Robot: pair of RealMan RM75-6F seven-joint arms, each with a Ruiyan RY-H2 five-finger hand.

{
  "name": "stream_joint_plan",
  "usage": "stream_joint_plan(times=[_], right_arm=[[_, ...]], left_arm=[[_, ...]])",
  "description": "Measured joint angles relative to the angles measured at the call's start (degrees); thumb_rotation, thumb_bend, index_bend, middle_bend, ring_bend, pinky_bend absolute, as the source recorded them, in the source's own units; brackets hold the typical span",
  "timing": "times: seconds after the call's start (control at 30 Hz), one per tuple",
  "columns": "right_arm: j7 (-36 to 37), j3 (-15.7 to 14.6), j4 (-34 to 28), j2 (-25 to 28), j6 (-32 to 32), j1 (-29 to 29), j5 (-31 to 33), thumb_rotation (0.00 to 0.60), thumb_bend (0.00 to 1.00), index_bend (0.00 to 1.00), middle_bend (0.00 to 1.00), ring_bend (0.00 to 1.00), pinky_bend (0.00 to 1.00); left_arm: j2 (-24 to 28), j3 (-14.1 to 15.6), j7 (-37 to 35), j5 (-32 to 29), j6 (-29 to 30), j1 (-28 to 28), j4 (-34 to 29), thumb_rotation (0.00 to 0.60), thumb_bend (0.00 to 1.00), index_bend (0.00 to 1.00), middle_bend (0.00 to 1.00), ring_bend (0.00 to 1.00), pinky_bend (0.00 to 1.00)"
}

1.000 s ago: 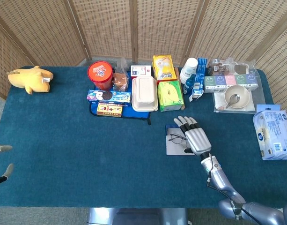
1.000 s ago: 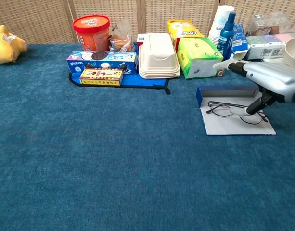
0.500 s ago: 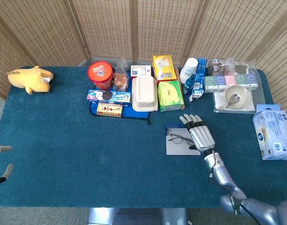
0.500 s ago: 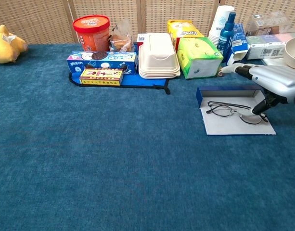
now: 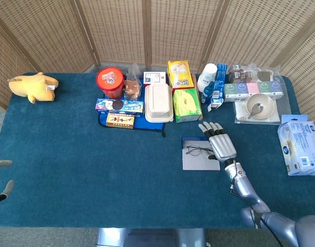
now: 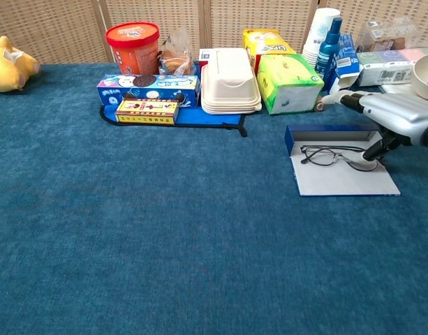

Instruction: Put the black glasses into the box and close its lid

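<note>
The blue table [image 6: 165, 237] carries everything. On it the box [image 6: 343, 171] lies opened flat, its blue wall toward the far side and its pale lid panel toward me. My right hand [image 5: 221, 143] hovers over the box's right part, fingers stretched forward and a little apart, with one pale fingertip down at the right end of the glasses. My left hand [image 5: 0, 180] shows only its fingertips, apart, at the table's left edge. The black glasses [image 6: 332, 155] lie on the pale panel, long axis left to right, lenses toward me.
</note>
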Motion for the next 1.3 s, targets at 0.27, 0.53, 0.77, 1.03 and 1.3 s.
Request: stream_joint_plan(times=[0.27, 0.53, 0.77, 1.03, 1.3], right_arm=[[0.95, 0.96, 1.99, -0.51, -1.15, 1.33, 0.30, 0.568, 0.29, 0.00, 0.00, 0.00, 0.10], [1.59, 1.60, 3.80, -0.57, -2.35, 2.56, 0.50, 0.567, 0.29, 0.00, 0.00, 0.00, 0.10], [2.25, 2.07, 5.76, -0.73, -3.86, 3.37, 1.19, 0.569, 0.29, 0.00, 0.00, 0.00, 0.10], [2.41, 1.70, 6.60, -0.25, -4.31, 3.55, 1.10, 0.572, 0.29, 0.00, 0.00, 0.00, 0.10], [1.63, 0.66, 4.67, 1.02, -3.57, 2.54, 0.68, 0.572, 0.29, 0.00, 0.00, 0.00, 0.10]], left_arm=[[0.12, -0.08, 0.01, -0.01, 0.26, 0.12, -0.06, 0.599, 0.30, 0.31, 0.35, 0.22, 0.27], [0.16, -0.01, 0.22, -0.01, 0.31, 0.23, -0.22, 0.600, 0.30, 0.31, 0.35, 0.22, 0.27], [0.22, 0.00, 0.27, -0.17, 0.38, 0.36, -0.22, 0.600, 0.30, 0.31, 0.35, 0.22, 0.27], [0.00, -0.18, 0.12, -0.24, 0.24, 0.19, -0.05, 0.600, 0.30, 0.31, 0.35, 0.22, 0.27], [-0.18, -0.14, -0.44, -0.22, 0.27, 0.26, 0.44, 0.600, 0.30, 0.31, 0.35, 0.22, 0.27]])
